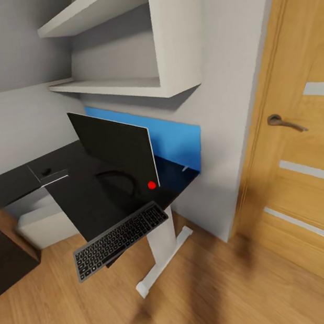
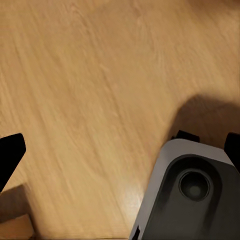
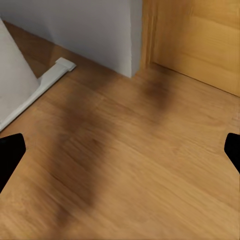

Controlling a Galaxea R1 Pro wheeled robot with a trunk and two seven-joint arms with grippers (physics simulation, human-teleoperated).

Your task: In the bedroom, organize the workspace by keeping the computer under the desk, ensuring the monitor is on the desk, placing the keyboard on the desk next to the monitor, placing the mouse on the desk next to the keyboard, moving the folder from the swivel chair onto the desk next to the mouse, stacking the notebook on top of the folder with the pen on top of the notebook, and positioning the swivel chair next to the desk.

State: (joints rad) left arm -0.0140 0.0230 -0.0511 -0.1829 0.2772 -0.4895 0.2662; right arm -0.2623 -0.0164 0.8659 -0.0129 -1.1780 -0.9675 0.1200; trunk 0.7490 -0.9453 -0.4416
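The black desk (image 1: 91, 198) stands against the wall on a white leg (image 1: 163, 241). On it the wide black monitor (image 1: 114, 146) stands upright, with a red light at its lower corner. The slim keyboard (image 1: 119, 238) lies askew at the desk's front edge, and much of it hangs over the floor. A small dark object (image 1: 46, 172), perhaps the mouse, sits far back on the desk. The light grey computer (image 1: 39, 221) rests under the desk. My left gripper (image 2: 120, 150) is open over bare floor. My right gripper (image 3: 120, 152) is open too, above the floor near the desk's white foot (image 3: 55, 72).
A blue wall panel (image 1: 177, 140) runs behind the monitor, under white shelves (image 1: 117, 87). A wooden door (image 1: 308, 147) with a handle (image 1: 282, 122) is at the right. Part of my grey base (image 2: 190, 200) is in the left wrist view. Wooden floor (image 1: 232, 288) lies in front.
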